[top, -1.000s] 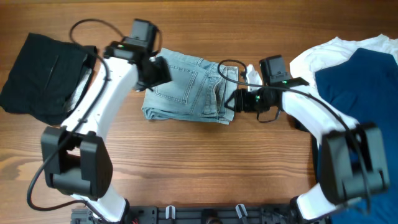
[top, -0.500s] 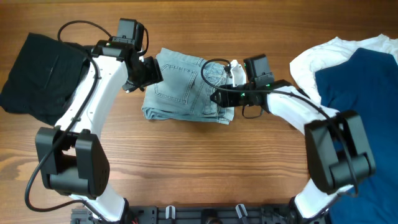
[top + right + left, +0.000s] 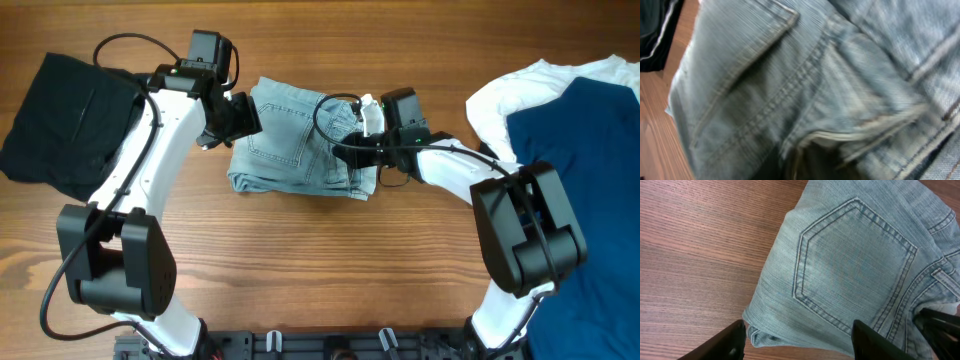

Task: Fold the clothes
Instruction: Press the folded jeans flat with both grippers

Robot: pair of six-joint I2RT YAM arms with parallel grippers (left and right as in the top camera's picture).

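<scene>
The right gripper (image 3: pixel 347 154) has slid left onto the denim shorts (image 3: pixel 285 140) and is still closing, almost shut, over their right end! The left gripper (image 3: pixel 800 344) hovers, jaws wide, over their left edge. One pair of shorts lies mid-table (image 3: pixel 330 260). One black garment (image 3: pixel 65 120) sits far left, with one navy garment (image 3: pixel 580 130) and one white garment (image 3: pixel 500 95) far right.

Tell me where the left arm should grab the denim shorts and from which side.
Grip the denim shorts at their left end, the layered edge beside the back pocket, coming in level from the left over the table. That edge lies free and looks thick enough to pinch, and the left gripper faces it with fingers open.
</scene>
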